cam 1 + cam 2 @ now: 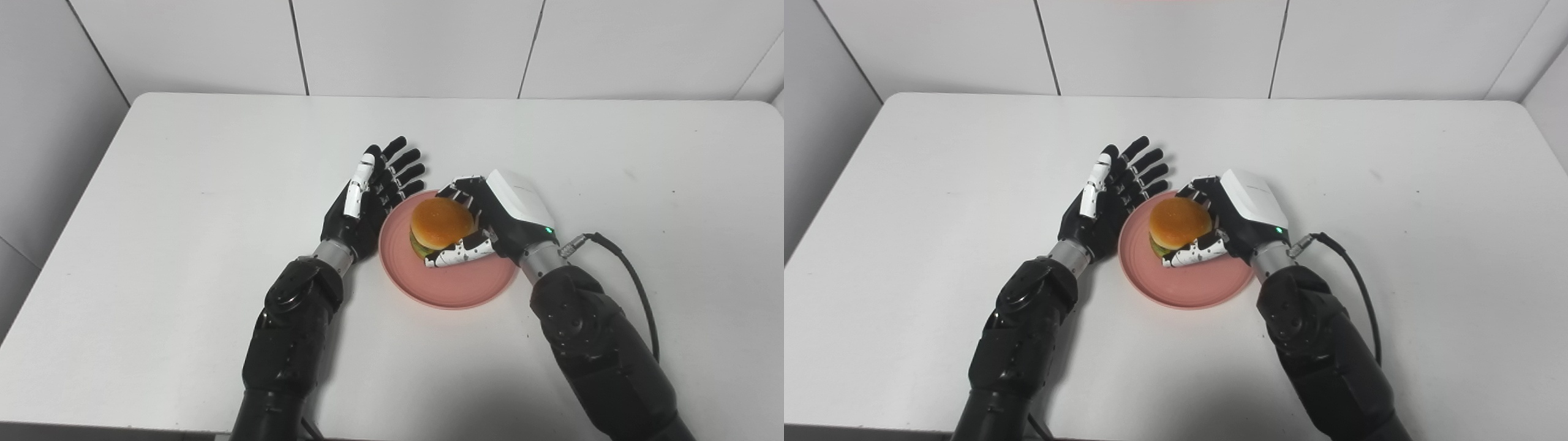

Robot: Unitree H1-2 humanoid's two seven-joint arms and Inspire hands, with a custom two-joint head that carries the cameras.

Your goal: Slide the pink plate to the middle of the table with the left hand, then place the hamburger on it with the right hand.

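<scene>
Round pink plate (450,288) is seen mid-table (184,184) | golden-bunned hamburger (440,223) is clasped on it by right hand (499,223) | left hand (367,196) is spread empty beside plate's left rim

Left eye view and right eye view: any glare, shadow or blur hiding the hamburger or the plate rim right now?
Left eye view: even soft light, hamburger sharp, only a mild sheen on its bun; pink plate rim clear in front, hidden behind the right hand. Right eye view: equally sharp, faint shadows under both arms near the table's front edge, left hand crisp.
</scene>
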